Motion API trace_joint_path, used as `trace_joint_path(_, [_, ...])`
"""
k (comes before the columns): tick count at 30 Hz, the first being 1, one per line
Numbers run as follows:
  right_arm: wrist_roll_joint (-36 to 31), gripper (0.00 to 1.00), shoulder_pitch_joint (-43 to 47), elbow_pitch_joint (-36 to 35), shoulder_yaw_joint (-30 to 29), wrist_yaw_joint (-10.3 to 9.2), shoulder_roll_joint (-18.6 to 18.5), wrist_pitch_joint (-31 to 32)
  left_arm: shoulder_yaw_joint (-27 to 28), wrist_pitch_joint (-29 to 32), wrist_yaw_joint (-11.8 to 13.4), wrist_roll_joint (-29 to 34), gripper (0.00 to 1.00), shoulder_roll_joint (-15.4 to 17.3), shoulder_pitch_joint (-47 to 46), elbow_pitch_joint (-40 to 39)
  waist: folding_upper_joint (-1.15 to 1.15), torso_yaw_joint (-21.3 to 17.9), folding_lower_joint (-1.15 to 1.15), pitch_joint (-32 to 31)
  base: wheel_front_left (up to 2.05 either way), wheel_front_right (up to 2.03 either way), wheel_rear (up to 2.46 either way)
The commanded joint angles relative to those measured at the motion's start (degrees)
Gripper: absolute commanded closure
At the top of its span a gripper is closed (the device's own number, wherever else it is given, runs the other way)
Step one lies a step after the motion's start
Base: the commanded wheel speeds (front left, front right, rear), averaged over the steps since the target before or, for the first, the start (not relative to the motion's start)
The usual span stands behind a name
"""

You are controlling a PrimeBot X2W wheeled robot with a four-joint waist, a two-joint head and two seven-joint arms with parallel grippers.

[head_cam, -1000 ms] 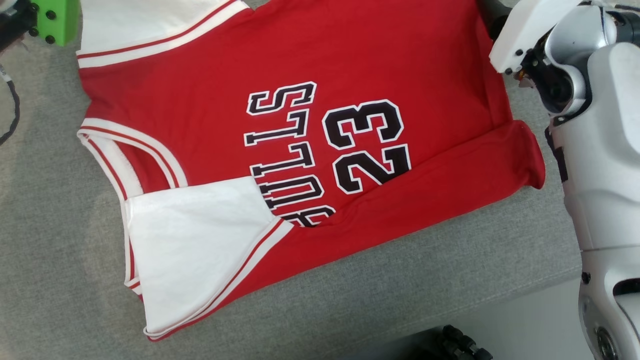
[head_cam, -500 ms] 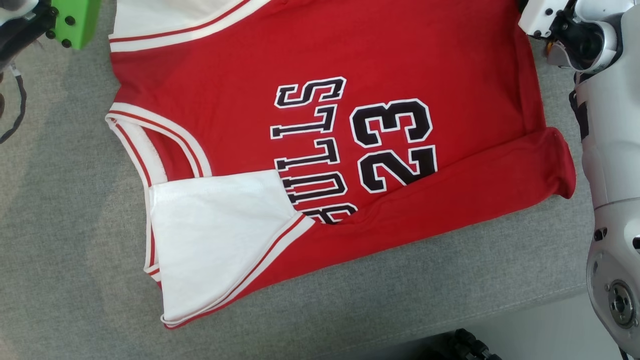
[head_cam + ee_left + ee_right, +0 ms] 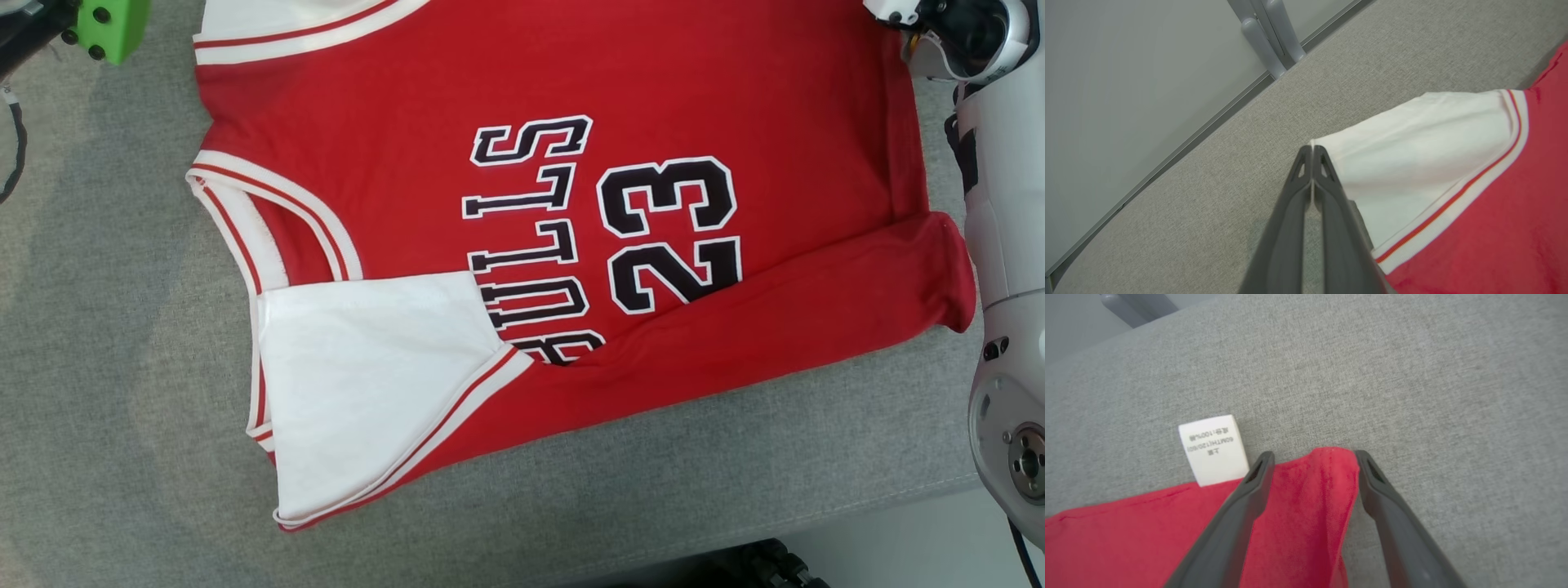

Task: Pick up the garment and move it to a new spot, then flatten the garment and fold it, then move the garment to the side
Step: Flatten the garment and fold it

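The garment point(image 3: 408, 163) is a red jersey with black "BULLS 23" lettering, spread on a grey cloth table point(image 3: 122, 367). Its near white sleeve point(image 3: 367, 367) is folded in over the chest, and the near red side point(image 3: 775, 327) is rolled over. In the left wrist view my left gripper point(image 3: 1311, 149) is shut, with the far white sleeve's point(image 3: 1412, 155) corner at its tips. In the right wrist view my right gripper point(image 3: 1314, 457) stands open, its fingers on either side of the red hem corner point(image 3: 1327, 486). A white care label point(image 3: 1213, 449) sticks out beside it.
My left arm's green mount point(image 3: 110, 28) sits at the head view's top left, and my pale right arm point(image 3: 1004, 245) runs down its right side. The table's front edge point(image 3: 898, 498) crosses the lower right. Grey posts point(image 3: 1274, 36) stand beyond the table's far edge.
The whole head picture has slid right, so the camera moved. The jersey keeps its shape. My right wrist now sits closer to the table, at the top right corner.
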Motion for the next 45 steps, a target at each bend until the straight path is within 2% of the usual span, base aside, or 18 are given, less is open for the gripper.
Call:
trace_joint_path(1, [-0.4,0.03,-0.9,0.4,0.2,-0.02,-0.1,-0.4,-0.1,-0.5,-0.2,0.0,1.0,0.6,-0.8,0.1,0.0,0.2,0.0,0.2,0.0,0.0,0.0])
trace_joint_path(3, [-0.5,0.21,-1.3,0.8,0.4,-0.02,-0.1,-0.5,-0.2,-0.6,-0.2,-0.1,1.0,0.7,-0.9,0.3,0.0,0.3,0.0,0.2,0.0,0.0,0.0])
trace_joint_path(6, [-0.7,0.32,-2.0,1.2,0.7,-0.02,-0.4,-0.5,-0.4,-0.9,-0.2,-0.2,1.0,0.8,-0.9,0.6,0.0,0.4,0.0,0.1,0.0,0.0,0.0])
trace_joint_path(7, [-0.7,0.47,-2.2,1.2,0.8,-0.02,-0.5,-0.4,-0.5,-0.9,-0.2,-0.2,1.0,0.9,-1.0,0.7,0.0,0.4,0.0,0.0,0.0,0.0,0.0])
trace_joint_path(8, [-0.8,0.55,-2.4,1.3,0.9,-0.02,-0.6,-0.4,-0.5,-1.0,-0.2,-0.3,1.0,0.8,-1.0,0.8,0.0,0.4,0.0,-0.1,0.0,0.0,0.0])
trace_joint_path(9, [-1.0,0.61,-2.4,1.3,1.0,-0.02,-0.7,-0.4,-0.5,-1.1,-0.2,-0.3,1.0,0.8,-1.1,0.9,0.0,0.4,0.0,-0.1,0.0,0.0,0.0])
trace_joint_path(11, [-1.2,0.64,-2.8,1.3,1.2,-0.02,-1.0,-0.8,-0.6,-1.3,-0.2,-0.4,1.0,0.6,-1.0,1.0,0.0,0.4,0.0,-0.2,0.0,0.0,0.0])
trace_joint_path(12, [-1.3,0.73,-3.0,1.2,1.3,-0.02,-1.1,-0.8,-0.7,-1.4,-0.2,-0.4,1.0,0.5,-1.0,1.0,0.0,0.5,0.0,-0.3,0.0,0.0,0.0])
trace_joint_path(13, [-1.5,0.78,-3.1,1.1,1.4,-0.02,-1.2,-1.1,-0.7,-1.5,-0.2,-0.4,1.0,0.4,-1.0,1.1,0.0,0.5,0.0,-0.3,0.0,0.0,0.0])
trace_joint_path(15, [-1.4,0.97,-3.3,0.7,1.7,-0.02,-1.3,-1.7,-0.6,-2.3,-0.2,-0.2,1.0,0.4,-1.2,0.9,0.0,0.6,0.0,-0.3,0.0,0.0,0.0])
trace_joint_path(16, [-0.9,1.0,-3.3,0.6,1.8,-0.02,-1.4,-1.9,-0.7,-2.6,-0.2,-0.2,1.0,0.3,-1.2,0.9,0.0,0.7,0.0,-0.3,0.0,0.0,0.0])
trace_joint_path(22, [0.6,1.0,-2.2,0.7,3.3,-0.02,-2.5,-1.9,-1.2,-4.1,-0.2,-0.8,1.0,0.9,-1.4,0.8,0.0,1.3,0.0,-0.4,0.0,0.0,0.0])
trace_joint_path(29, [3.9,1.0,0.3,-2.0,7.8,-0.02,-2.8,-1.8,-2.0,-5.4,-0.2,-2.2,1.0,1.8,-0.3,0.6,0.0,0.8,0.0,-1.3,0.0,0.0,0.0])
trace_joint_path(37, [7.8,1.0,4.7,-9.7,13.2,-0.02,-4.2,-3.1,-1.8,-8.0,-0.2,-3.6,1.0,3.5,1.2,-0.3,0.0,-0.6,0.0,-3.4,0.0,0.0,0.0])
trace_joint_path(45, [11.4,1.0,12.7,-18.9,13.9,-0.02,-8.2,-4.1,-1.3,-14.9,-0.2,-7.4,1.0,7.4,5.5,-10.2,0.0,1.3,0.0,-5.9,0.0,0.0,0.0])
